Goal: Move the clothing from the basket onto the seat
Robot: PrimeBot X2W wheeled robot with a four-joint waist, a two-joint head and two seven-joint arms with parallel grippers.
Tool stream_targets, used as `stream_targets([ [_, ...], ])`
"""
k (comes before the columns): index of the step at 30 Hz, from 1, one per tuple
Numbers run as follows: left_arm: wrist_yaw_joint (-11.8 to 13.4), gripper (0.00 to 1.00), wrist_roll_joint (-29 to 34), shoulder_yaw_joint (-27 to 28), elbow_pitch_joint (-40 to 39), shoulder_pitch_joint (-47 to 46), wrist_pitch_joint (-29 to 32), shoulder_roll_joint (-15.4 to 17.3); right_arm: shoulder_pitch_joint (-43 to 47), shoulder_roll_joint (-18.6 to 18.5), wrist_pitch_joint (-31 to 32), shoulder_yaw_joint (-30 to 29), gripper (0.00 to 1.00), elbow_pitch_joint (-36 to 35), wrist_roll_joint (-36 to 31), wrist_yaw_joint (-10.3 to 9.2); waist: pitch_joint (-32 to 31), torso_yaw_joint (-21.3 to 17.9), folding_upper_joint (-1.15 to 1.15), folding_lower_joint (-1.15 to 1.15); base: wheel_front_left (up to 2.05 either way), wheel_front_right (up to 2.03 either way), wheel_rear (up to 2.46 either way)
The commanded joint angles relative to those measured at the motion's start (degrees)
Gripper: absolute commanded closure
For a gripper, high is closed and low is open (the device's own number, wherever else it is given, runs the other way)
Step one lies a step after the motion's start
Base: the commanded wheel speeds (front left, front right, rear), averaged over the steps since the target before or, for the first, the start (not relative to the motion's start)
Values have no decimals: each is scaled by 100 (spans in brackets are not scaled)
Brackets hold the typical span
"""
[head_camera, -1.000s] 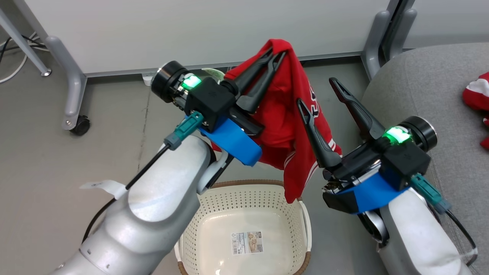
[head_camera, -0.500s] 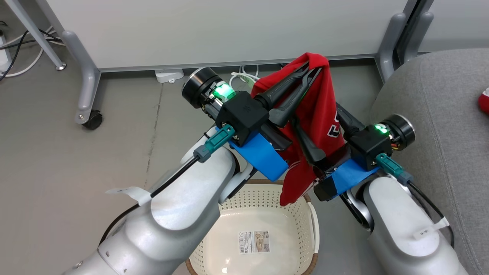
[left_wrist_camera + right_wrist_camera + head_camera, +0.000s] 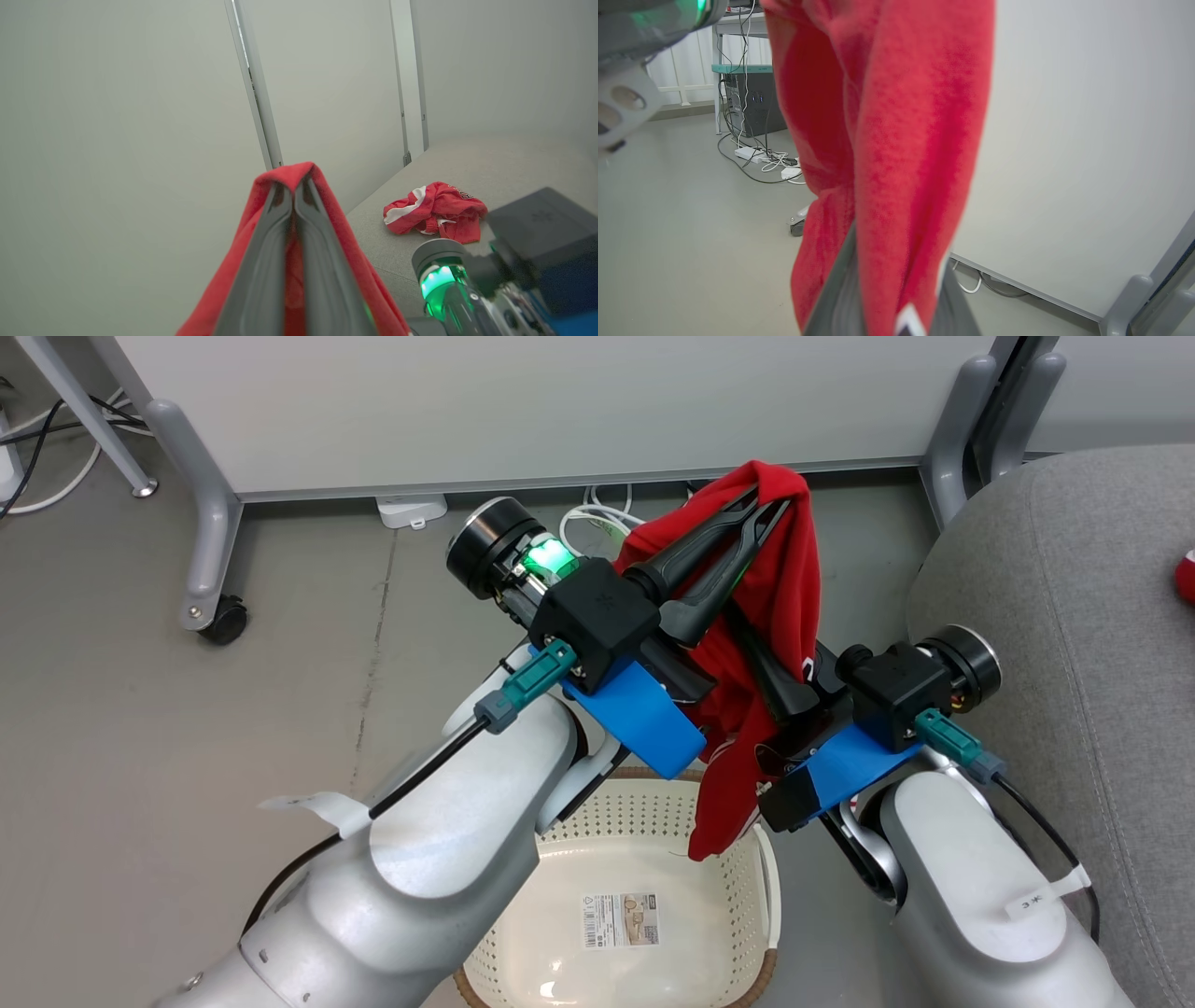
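Right gripper [image 3: 754, 642]: jaws, wide apart a second ago, now clamped on the hanging red jersey [image 3: 789, 588] at mid-length. Left gripper [image 3: 767, 506]: jaws together, pinching the garment's top fold. Held above the basket [image 3: 758, 887], hem dangling over its rim. Seat [image 3: 1074, 569]: beside the basket, carrying a second red jersey [image 3: 434, 212].

Silver forearms [image 3: 439, 868], blue brackets [image 3: 639, 714], teal cable plugs [image 3: 530, 679], green light [image 3: 546, 560], black left pincer [image 3: 770, 502], white tag [image 3: 1036, 903] perhaps numbered
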Motion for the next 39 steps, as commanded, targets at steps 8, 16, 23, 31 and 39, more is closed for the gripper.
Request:
stream_targets([
  [8,-6,100,-22,-9,45,-41,-28,23,-4,10,-22,-24,100,-85,64,2,6,14,0,0,0,0,0],
  [16,-6,0,-70,13,53,-27,-28,-2,-19,-9,-23,-73,100,-127,60,2,46,26,0,0,0,0,0],
  [23,-6,0,-71,-23,107,-41,-28,35,-32,-42,-23,-241,100,-180,48,3,94,23,0,0,0,0,0],
  [31,-6,0,-8,-33,165,40,-28,136,97,6,-23,-649,100,-337,19,2,229,-172,0,0,0,0,0],
  [39,-6,0,1,-128,191,32,-27,230,228,88,-23,-1069,100,-537,-30,2,421,-674,0,0,0,0,0],
])
